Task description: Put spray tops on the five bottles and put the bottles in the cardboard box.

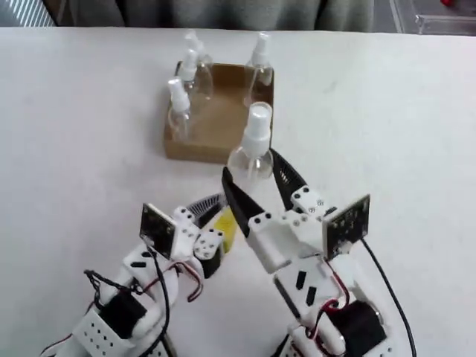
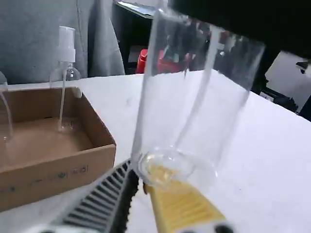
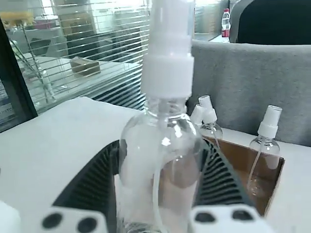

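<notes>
- The white right arm (image 1: 327,297) rises from the near edge of the table, right of centre, and stretches toward the far side, slanting slightly left.
- Its black two-fingered right gripper (image 1: 249,163) is closed around a clear round bottle with a white spray top (image 1: 256,130), with one finger pressed to each side of the bottle's body.
- The white left arm (image 1: 119,320) comes from the near left corner and angles toward the right.
- The left gripper (image 1: 224,204) has one ribbed black finger and one yellow finger. Their tips are drawn together on nothing, just to the near left of the right gripper.
</notes>
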